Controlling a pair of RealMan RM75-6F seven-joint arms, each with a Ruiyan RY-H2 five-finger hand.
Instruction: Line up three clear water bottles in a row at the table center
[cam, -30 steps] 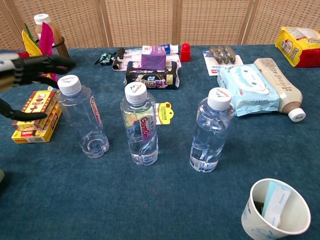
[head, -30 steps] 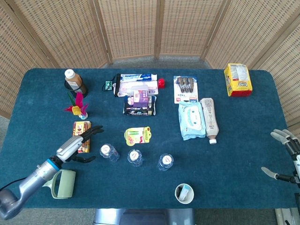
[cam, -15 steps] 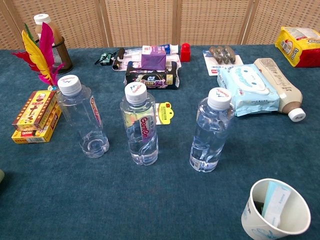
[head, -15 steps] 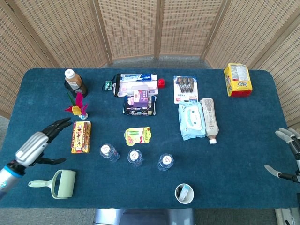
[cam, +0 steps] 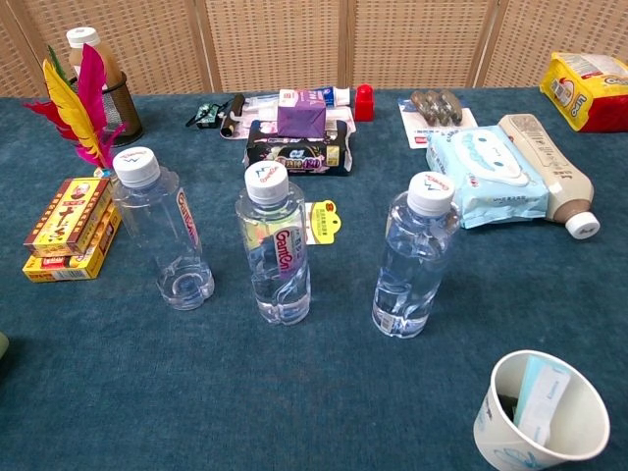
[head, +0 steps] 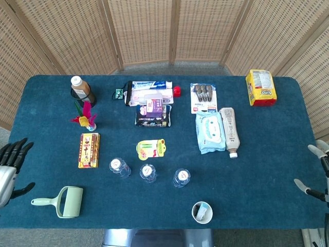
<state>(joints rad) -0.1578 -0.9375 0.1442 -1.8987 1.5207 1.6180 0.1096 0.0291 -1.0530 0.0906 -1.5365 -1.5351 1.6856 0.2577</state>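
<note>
At table [head: 267, 154] centre: three clear water bottles [cam: 279, 257] upright in a near-straight row, apart. Likely light, slick, easily tipped; best gripped mid-body. Left robot hand [head: 9, 164] and right robot hand [head: 317, 172] at the edges, fingers spread, holding nothing.

The robot's left hand [head: 9, 163], a second ago beside the small yellow box [head: 89, 150], has pulled back to the table's [head: 46, 103] left edge, fingers apart and empty. The right hand [head: 317, 170] has slipped farther off the right edge.
</note>
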